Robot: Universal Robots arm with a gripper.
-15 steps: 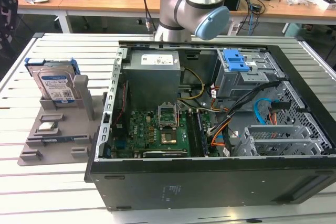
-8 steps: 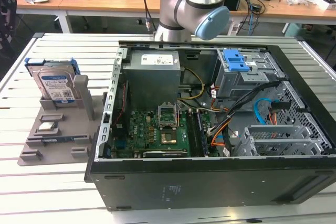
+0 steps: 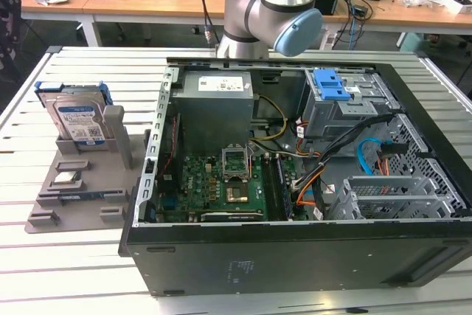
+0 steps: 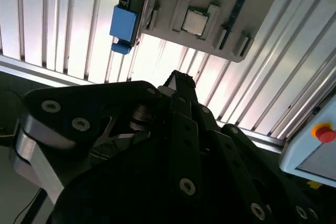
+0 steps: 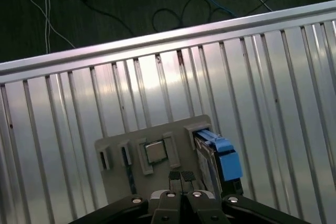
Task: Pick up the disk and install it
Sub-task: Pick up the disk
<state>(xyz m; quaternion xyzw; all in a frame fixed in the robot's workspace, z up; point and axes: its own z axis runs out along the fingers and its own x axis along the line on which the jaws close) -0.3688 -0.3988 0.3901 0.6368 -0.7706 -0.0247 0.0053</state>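
At the exterior view's left, the disk (image 3: 77, 119) is seen standing upright in a grey holder (image 3: 114, 134) on the worktop (image 3: 66, 271), not yet picked up. The hand (image 5: 181, 177) is poised over the holder, closed on nothing. Rightward, no disk is seen installed in the open computer case (image 3: 295, 256). The disk's blue-and-white label cannot be read.

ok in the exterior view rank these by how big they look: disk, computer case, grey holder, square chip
1. computer case
2. grey holder
3. disk, standing in the holder
4. square chip
No close calls.
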